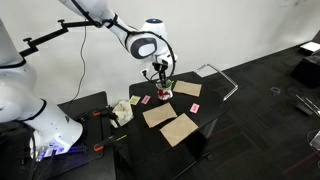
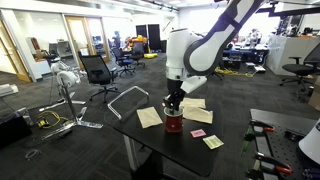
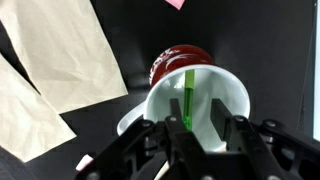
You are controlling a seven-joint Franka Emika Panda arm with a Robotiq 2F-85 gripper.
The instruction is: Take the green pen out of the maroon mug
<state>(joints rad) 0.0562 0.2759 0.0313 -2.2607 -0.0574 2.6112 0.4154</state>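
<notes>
The maroon mug stands on the black table, dark red outside and white inside. In the wrist view I look straight down into it. The green pen leans upright inside the mug. My gripper reaches into the mug's mouth with its jaws partly closed. The pen lies close against one finger, and a gap shows between it and the other finger. In both exterior views the gripper hangs directly over the mug.
Flat tan cards lie around the mug on the black table. Small pink squares sit nearby. A bent metal frame rests at the table's far edge. Office chairs stand beyond.
</notes>
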